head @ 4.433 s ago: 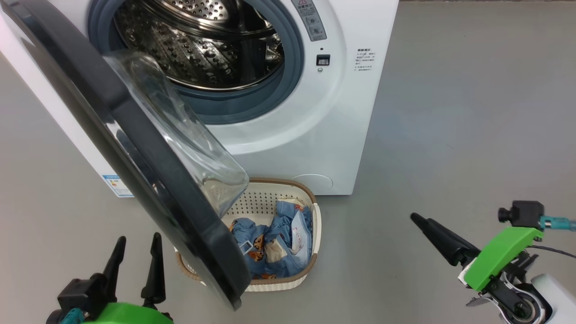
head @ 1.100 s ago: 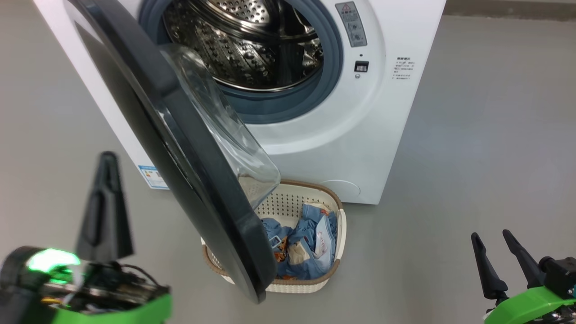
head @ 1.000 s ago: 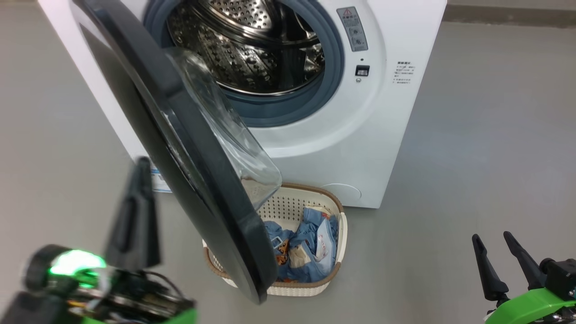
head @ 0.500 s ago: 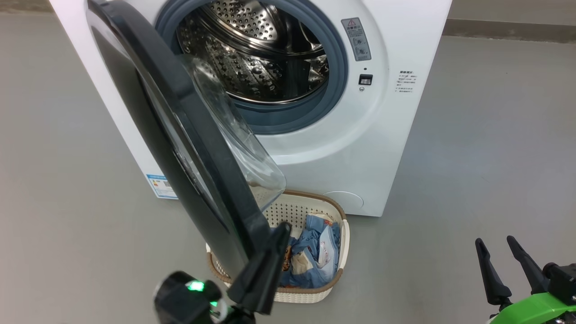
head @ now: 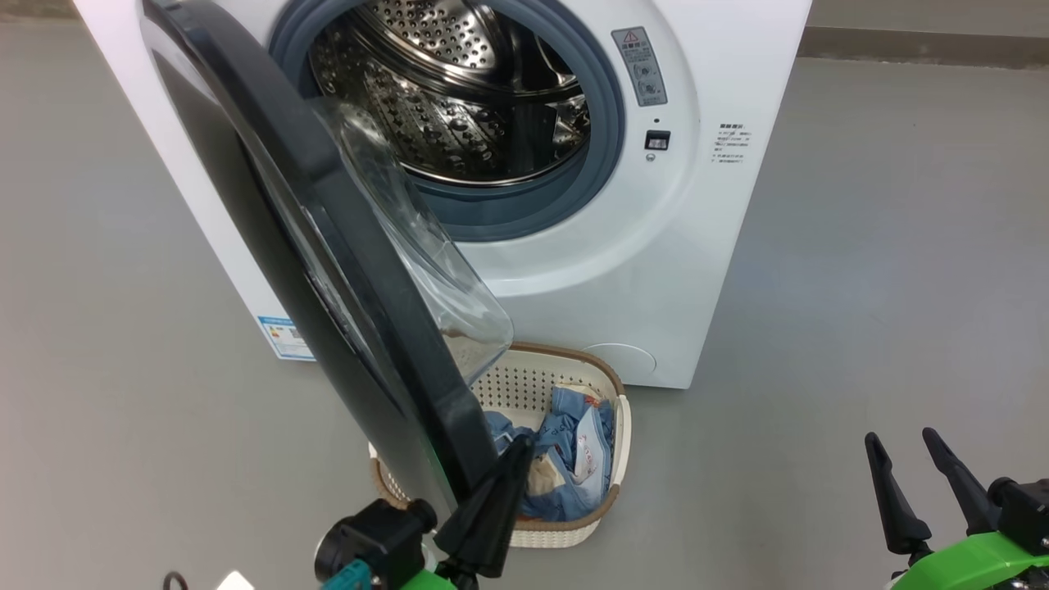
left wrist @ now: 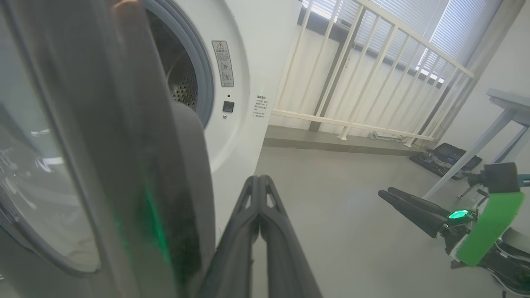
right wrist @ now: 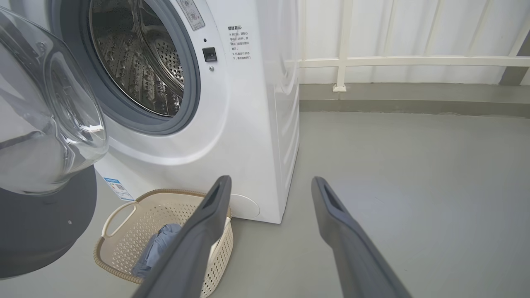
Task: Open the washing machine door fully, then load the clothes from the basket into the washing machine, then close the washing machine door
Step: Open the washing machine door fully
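The white washing machine stands with its steel drum showing. The washing machine door, black-rimmed with a bulging glass bowl, hangs part-way open over the basket. The cream basket sits on the floor against the machine's front and holds the light blue clothes. My left gripper is shut and empty, its tip just right of the door's lower edge; I cannot tell whether it touches. In the left wrist view the door rim looms just left of my left gripper. My right gripper is open and empty at the lower right.
Grey floor lies open to the right of the machine. A white railing runs behind it, with a dark case and a table leg further right. The right wrist view shows the basket left of my right gripper.
My left gripper, open at first and now shut, swung from the door's left side across to its lower edge over the basket. The head camera shifted slightly. The right gripper shifted and turned a little, and stayed open.
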### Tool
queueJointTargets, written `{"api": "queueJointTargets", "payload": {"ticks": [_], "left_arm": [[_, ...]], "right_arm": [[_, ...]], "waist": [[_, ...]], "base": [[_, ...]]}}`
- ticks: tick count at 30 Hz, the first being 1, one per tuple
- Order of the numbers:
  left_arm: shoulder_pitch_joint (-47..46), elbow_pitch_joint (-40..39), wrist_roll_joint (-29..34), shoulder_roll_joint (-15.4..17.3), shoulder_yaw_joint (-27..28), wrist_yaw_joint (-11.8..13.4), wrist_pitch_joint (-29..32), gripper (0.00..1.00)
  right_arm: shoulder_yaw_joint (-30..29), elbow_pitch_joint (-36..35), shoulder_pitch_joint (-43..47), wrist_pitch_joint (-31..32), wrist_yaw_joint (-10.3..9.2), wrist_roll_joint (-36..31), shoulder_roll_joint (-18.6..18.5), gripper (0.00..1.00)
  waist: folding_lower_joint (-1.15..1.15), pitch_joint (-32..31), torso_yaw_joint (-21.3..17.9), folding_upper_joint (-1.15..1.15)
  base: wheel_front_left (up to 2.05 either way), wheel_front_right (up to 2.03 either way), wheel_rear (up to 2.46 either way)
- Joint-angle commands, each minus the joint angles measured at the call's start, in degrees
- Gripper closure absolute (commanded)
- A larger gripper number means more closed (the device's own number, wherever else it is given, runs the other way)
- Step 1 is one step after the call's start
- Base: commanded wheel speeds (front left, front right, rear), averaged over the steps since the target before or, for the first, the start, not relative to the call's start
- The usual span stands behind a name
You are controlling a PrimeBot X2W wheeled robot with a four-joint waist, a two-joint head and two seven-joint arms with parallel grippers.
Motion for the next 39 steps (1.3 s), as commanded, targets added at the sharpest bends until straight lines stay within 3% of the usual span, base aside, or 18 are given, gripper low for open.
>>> {"api": "queueJointTargets", "payload": {"ticks": [1, 9, 22, 39], "left_arm": [[-2.42, -0.83, -0.46, 0.07, 1.46, 0.38, -0.57, 1.00], [-4.88, 4.51, -1.90, 0.07, 2.41, 1.13, -2.37, 1.00], [-4.95, 6.36, -2.29, 0.72, 4.58, 1.80, -3.46, 1.00], [-4.27, 5.56, -2.02, 1.75, 4.91, 2.54, -3.74, 1.00]], "right_arm": [[1.36, -1.57, -0.28, -0.69, 0.09, -1.05, -1.22, 0.00], [1.04, -1.84, -0.30, -0.69, 0.09, -1.05, -1.34, 0.00], [0.65, -2.35, -0.35, -0.69, 0.09, -1.40, -1.36, 0.00], [1.00, -3.27, -0.64, -0.69, 0.09, -1.90, -1.92, 0.00]], "waist": [[0.00, 0.10, -0.04, 0.00], [0.00, 0.52, 0.13, 0.00], [0.00, 0.45, 2.17, 0.00], [0.00, 1.36, 7.92, 0.00]], "base": [[0.00, 0.00, 0.00], [0.00, 0.00, 0.00], [0.00, 0.00, 0.00], [0.00, 0.00, 0.00]]}}
